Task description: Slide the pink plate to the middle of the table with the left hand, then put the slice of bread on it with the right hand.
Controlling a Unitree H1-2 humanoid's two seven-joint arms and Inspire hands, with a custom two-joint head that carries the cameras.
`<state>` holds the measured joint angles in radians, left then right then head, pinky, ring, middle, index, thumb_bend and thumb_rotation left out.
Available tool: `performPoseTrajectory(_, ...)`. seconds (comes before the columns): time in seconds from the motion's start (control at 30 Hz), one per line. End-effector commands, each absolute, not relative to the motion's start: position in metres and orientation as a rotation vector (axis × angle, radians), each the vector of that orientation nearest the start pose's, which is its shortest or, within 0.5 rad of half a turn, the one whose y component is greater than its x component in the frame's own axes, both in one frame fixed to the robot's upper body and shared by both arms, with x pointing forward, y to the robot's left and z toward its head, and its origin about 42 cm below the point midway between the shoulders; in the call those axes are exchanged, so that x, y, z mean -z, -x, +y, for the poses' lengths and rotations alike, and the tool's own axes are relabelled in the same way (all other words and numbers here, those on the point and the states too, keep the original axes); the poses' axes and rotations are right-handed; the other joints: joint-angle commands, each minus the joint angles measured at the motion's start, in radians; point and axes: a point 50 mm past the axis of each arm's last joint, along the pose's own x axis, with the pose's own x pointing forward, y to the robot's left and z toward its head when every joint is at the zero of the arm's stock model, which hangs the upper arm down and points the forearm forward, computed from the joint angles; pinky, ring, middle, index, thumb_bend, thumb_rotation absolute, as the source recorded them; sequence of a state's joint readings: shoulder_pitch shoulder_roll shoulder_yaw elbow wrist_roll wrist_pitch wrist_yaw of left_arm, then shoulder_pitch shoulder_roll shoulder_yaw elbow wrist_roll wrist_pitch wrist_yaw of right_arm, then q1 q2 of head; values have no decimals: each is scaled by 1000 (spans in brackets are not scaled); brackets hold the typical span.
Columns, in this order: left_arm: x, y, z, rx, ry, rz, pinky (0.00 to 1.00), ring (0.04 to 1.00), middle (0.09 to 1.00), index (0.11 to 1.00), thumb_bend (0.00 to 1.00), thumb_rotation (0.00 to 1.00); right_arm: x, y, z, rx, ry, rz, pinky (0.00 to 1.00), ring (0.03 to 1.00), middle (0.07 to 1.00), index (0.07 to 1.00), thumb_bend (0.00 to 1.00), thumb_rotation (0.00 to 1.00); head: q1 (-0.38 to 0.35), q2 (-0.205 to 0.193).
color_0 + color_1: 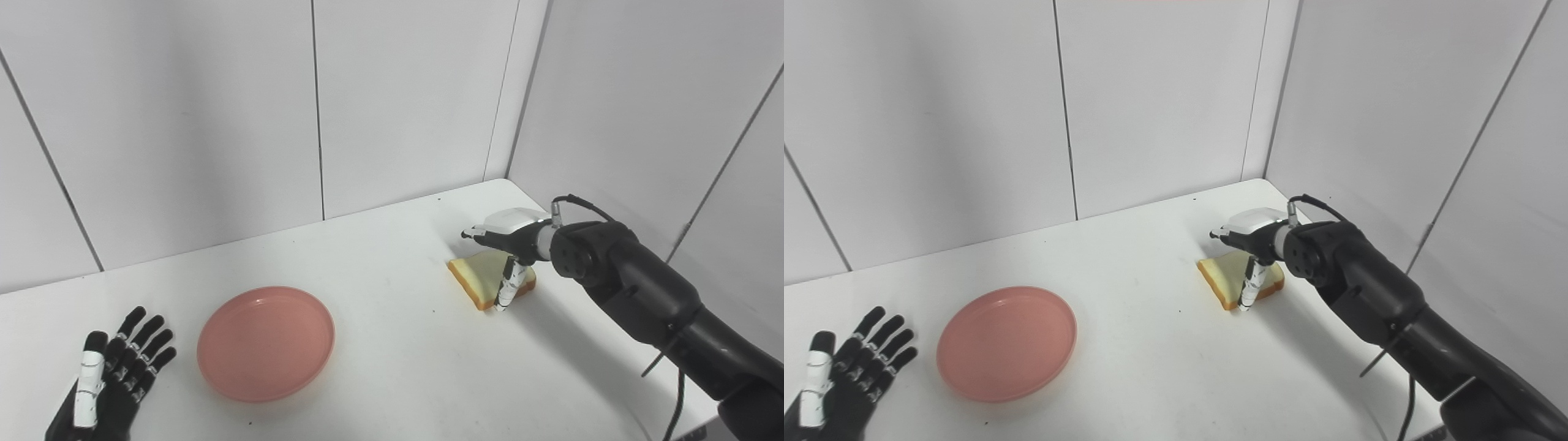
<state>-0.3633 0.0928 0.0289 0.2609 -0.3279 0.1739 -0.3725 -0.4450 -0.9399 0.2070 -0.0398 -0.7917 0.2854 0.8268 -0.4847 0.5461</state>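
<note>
The pink plate lies flat on the white table, left of the middle. My left hand rests at the near left, fingers spread, open and empty, a short gap left of the plate. The slice of bread lies flat on the table at the right, near the corner. My right hand hovers just over it, palm down. Its fingers reach out above the far side and its thumb points down at the slice's near edge. The hand hides part of the slice. I see no closed grasp.
White wall panels close the table at the back and the right, meeting in a corner just behind the bread. A black cable hangs under my right forearm near the table's near right edge.
</note>
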Motion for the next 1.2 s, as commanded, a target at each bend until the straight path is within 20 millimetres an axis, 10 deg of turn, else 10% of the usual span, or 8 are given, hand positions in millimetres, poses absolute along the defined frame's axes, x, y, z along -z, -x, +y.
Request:
performPoseTrajectory(0.0, -151, -402, 205, 462, 233, -7, 913, 931, 944, 940, 924, 862, -331, -384, -433, -248, 1729, 425, 874, 979, 1000, 1000, 1000, 269, 2, 3)
performPoseTrajectory(1.17, -153, -395, 211, 470, 207, 30, 925, 947, 962, 961, 948, 863, -295, -415, -435, -329, 1658, 534, 823, 929, 972, 969, 1000, 197, 19, 45)
